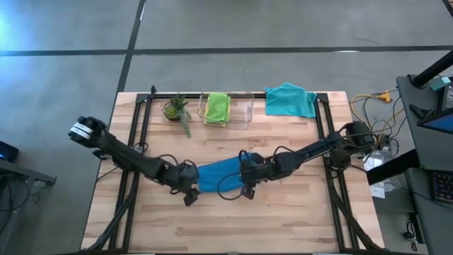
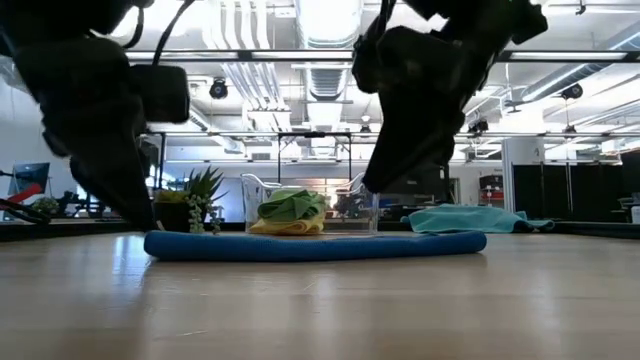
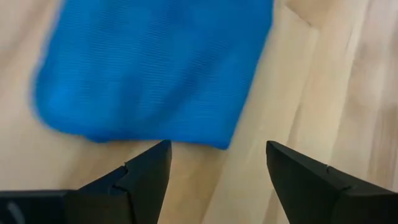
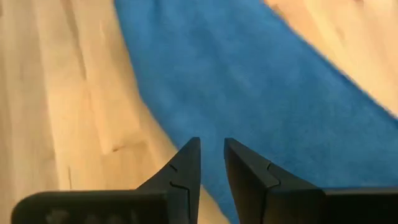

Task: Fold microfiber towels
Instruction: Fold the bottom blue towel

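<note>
Bin [image 1: 237,110] holding lime green towel [image 1: 217,108]; potted plant [image 1: 176,108] beside it; teal towel [image 1: 291,99] at the table's far edge.
I see blue towel [image 1: 219,174] flat mid-table between grippers; left gripper [image 3: 217,177] spread wide, empty, at its end; right gripper [image 4: 211,163] nearly closed over cloth; grip unclear.

Both arms are dark, nearly black, built of slim jointed links with loose black cables looping along them. The left arm [image 1: 131,157] ends at its base in a pale, whitish cylindrical cap with dark bands. The right arm [image 1: 311,150] has a bulkier black housing at its base, with tangled cables beside it. The left gripper [image 3: 217,171] has two matte black fingers [image 3: 146,177], each a flat wedge tapering to a blunt tip, with a stepped seam line across the inner face. The right gripper [image 4: 211,165] has the same black wedge-shaped fingers [image 4: 180,174], with notched seams near the tips.
</note>
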Tool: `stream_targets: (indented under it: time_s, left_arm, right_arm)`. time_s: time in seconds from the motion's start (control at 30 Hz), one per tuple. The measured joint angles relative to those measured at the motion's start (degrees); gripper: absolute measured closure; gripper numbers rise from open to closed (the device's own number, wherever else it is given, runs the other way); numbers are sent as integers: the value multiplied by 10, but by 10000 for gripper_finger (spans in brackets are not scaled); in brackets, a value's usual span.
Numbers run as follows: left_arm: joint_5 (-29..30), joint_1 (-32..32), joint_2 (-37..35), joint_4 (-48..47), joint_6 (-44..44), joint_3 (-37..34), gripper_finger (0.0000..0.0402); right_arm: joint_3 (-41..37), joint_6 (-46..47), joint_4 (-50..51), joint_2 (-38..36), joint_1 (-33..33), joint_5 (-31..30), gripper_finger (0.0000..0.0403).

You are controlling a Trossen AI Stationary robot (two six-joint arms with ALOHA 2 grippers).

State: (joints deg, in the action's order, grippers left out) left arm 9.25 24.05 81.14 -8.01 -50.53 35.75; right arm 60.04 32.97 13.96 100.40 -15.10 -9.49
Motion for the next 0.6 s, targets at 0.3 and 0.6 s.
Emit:
stream_targets:
  time_s: [0.3, 0.6]
  left_arm:
    - [3, 8, 141, 70, -11, 50, 156]
    - [-343, 8, 159, 224, -102, 107, 170]
  right_arm:
    - [-39, 0, -6, 0, 42, -16, 340]
    - [-78, -37, -6, -1, 74, 7, 340]
